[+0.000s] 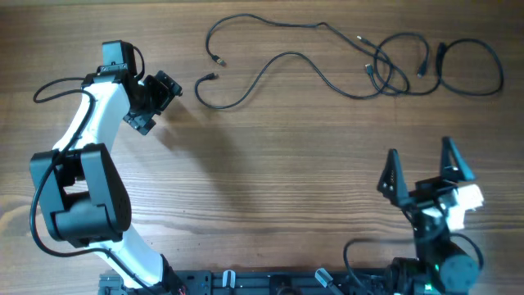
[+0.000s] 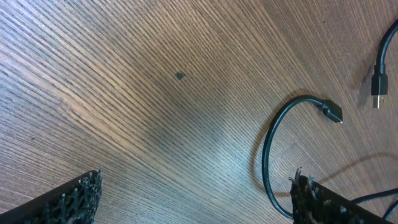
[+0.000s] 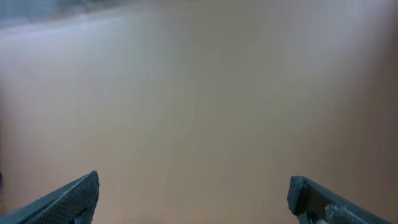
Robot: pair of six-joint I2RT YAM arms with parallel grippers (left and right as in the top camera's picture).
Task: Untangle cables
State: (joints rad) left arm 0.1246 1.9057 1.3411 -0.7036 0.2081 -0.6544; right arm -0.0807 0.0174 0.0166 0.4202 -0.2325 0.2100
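Worst view is the right wrist: totally out of focus, just a tan blur with two dark fingers (image 3: 69, 198) poking in at the bottom corners, both cut off by the frame. Only the blurred surface shows between them. Overhead clears it up. The right gripper (image 1: 419, 149) sits at the near right of the table, spread into a wide V with nothing in it, well apart from the cables (image 1: 327, 78).

The left gripper (image 1: 168, 86) is the opposite problem. From overhead it's just a dark lump at the end of the white arm, and I can't read the jaw gap there. The left wrist view shows it: the two fingers (image 2: 74, 200) are far apart at the bottom corners with bare wood between them, holding nothing.

Only overhead shows the whole set of cables, strung along the far side of the table from just beside the left gripper over to the right. The knot (image 1: 391, 72) is at the far right. The cords are so thin there that I can't tell which goes over which. The left wrist view only catches the near ends: a curved cord ending in a small plug (image 2: 333, 112), with its lower part hidden behind the right-hand finger. A second plug (image 2: 377, 97) sits at the frame edge, with its cord running out of view.
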